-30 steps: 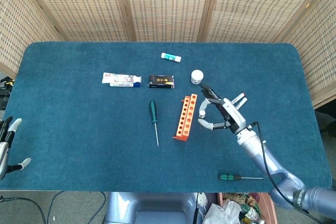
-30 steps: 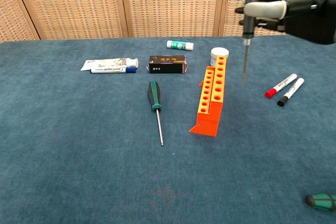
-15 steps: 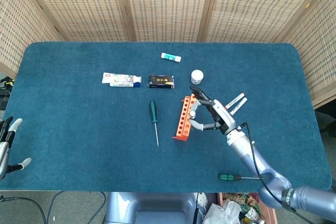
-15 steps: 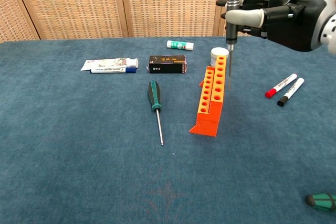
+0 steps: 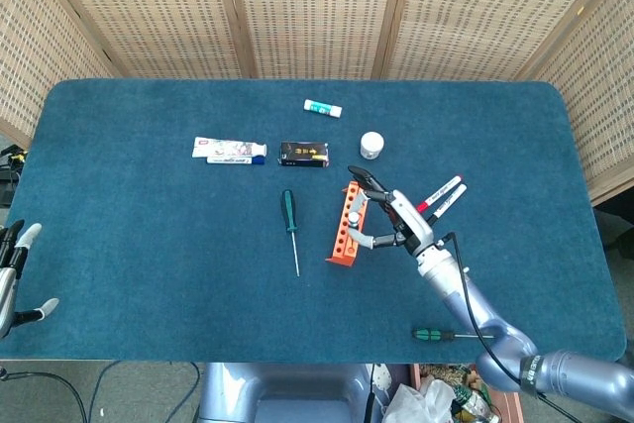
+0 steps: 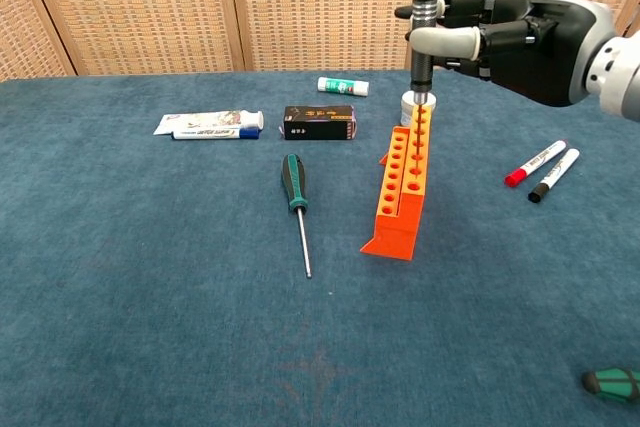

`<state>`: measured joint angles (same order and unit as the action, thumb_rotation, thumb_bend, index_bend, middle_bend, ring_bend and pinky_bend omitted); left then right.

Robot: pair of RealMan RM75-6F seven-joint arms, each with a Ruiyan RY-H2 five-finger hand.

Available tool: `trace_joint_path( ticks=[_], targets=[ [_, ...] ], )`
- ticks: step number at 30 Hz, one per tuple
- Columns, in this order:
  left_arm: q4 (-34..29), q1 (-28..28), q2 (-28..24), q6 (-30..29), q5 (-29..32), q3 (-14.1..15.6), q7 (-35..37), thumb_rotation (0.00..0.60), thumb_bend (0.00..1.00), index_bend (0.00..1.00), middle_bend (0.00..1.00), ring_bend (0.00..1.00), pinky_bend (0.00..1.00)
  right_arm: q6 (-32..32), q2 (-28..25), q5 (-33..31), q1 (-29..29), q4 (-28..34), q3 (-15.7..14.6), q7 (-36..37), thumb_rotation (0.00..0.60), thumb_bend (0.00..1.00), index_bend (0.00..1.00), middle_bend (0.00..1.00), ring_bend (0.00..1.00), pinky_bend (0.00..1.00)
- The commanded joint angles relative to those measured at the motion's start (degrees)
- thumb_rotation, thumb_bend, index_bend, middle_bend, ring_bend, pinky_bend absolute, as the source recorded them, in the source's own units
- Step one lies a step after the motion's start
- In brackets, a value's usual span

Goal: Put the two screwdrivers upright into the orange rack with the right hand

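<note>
My right hand point(image 6: 515, 39) point(image 5: 394, 221) grips a grey-handled screwdriver point(image 6: 424, 35) upright over the middle of the orange rack point(image 6: 403, 187) point(image 5: 346, 226). The thin shaft points straight down and its tip is still above the rack's upper row of holes. A green-handled screwdriver point(image 6: 295, 192) point(image 5: 289, 223) lies flat on the cloth left of the rack. Another green-handled screwdriver point(image 6: 612, 383) point(image 5: 448, 335) lies near the front right edge. My left hand point(image 5: 14, 274) hangs off the table's left edge with fingers apart, holding nothing.
Behind the rack stand a white jar point(image 6: 409, 103), a black box point(image 6: 320, 122), a toothpaste tube point(image 6: 210, 125) and a glue stick point(image 6: 342, 86). A red marker point(image 6: 535, 162) and a black marker point(image 6: 553, 174) lie to the right of the rack.
My right hand carried the upright screwdriver leftward, from the open cloth right of the rack to directly above the rack's middle, and holds its tip above the holes.
</note>
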<state>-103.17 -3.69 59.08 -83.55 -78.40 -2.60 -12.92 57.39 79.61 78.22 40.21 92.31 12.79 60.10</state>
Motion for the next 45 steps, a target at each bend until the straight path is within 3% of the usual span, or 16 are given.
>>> trace_joint_path(
  ticks=[1,29,45],
  targets=[
    [-0.02,0.01,-0.01,-0.03,0.0,0.0,0.02,0.6,0.0,0.0,0.0,0.0,0.0,-0.21,0.1,0.02,-0.11,0.0,0.21,-0.22,0.6,0.41,0.66,0.04,0.0,0.0],
    [-0.12,-0.11,-0.24,0.2,0.02,0.07,0.44,0.6,0.0,0.0,0.0,0.0,0.0,-1.7,1.79,0.69,-0.64,-0.81,1.38,-1.2,0.6,0.42,0.67,0.05,0.0,0.0],
    [-0.14,-0.13,-0.24,0.28,0.0,0.16,0.46,0.6,0.0,0.0,0.0,0.0,0.0,-2.05,3.19,2.24,-1.38,-4.04,-0.09,-0.43,0.6,0.42,0.67,0.06,0.0,0.0]
  ],
)
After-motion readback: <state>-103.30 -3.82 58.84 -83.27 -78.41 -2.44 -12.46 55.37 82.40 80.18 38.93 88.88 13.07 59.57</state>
